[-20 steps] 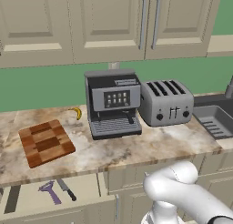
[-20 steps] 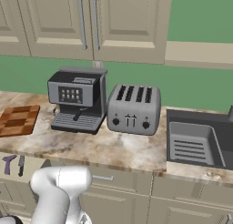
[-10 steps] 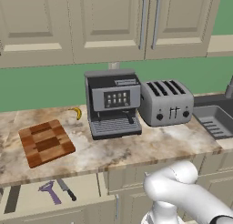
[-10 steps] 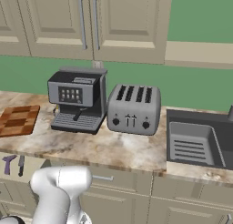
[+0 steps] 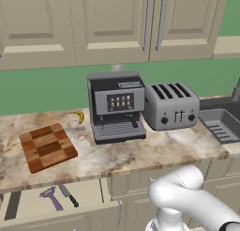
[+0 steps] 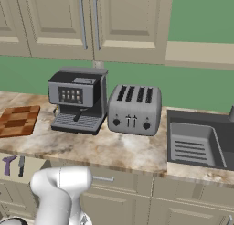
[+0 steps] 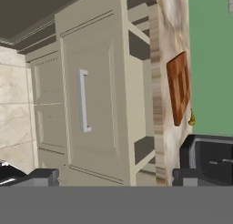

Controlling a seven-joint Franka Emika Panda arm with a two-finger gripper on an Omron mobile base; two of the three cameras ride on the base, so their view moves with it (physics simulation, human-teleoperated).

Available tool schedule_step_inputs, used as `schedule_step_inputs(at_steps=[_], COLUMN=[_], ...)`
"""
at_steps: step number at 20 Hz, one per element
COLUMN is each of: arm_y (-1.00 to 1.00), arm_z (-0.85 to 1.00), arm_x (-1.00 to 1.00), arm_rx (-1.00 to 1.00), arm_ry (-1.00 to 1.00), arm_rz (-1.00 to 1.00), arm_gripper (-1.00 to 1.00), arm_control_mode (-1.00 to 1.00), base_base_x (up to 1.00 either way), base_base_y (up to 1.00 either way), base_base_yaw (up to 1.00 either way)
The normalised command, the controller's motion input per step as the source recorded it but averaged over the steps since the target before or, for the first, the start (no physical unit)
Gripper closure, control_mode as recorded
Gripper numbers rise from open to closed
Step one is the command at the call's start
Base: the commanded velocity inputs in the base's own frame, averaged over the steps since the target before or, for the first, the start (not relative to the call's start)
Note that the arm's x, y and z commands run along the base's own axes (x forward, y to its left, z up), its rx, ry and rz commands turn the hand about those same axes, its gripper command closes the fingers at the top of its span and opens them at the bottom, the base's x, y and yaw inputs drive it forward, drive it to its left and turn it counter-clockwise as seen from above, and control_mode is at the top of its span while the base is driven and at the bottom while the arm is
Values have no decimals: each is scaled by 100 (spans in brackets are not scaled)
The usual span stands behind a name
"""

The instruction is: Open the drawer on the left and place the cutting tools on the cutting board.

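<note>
The drawer (image 5: 33, 207) at the lower left stands pulled out from under the counter. In it lie a small purple forked cutting tool (image 5: 50, 198) and, just to its right, a dark-handled knife (image 5: 68, 195). Both also show in the right base view, the purple tool (image 6: 8, 164) and the knife (image 6: 21, 166). On the counter above rests the checkered wooden cutting board (image 5: 48, 147). In the hand view, rolled sideways, my gripper (image 7: 113, 177) is open and holds nothing. It faces the drawer front (image 7: 98, 104) with its silver handle (image 7: 83, 100), apart from it. The cutting board (image 7: 178, 87) lies beyond.
A coffee machine (image 5: 116, 107) and a toaster (image 5: 170, 105) stand mid-counter, with a sink (image 5: 220, 122) at the right. A banana (image 5: 79, 116) lies behind the board. A black strip (image 5: 12, 204) sits at the drawer's left. Wall cabinets (image 5: 117, 23) hang above.
</note>
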Motion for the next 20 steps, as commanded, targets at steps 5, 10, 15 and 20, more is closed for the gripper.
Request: schedule_step_inputs(at_steps=[5, 10, 15, 20], arm_y=[-12, -7, -2, -1], arm_z=[0, 0, 0, 0], arm_x=[0, 0, 0, 10], arm_rx=[0, 0, 0, 0], arm_ry=[3, 5, 5, 9], arm_rz=[0, 0, 0, 0], arm_gripper=[-100, -100, -100, -100], arm_control_mode=[-100, -100, -100, -100], base_base_x=[0, 0, 0, 0], base_base_y=[0, 0, 0, 0], base_base_yaw=[0, 0, 0, 0])
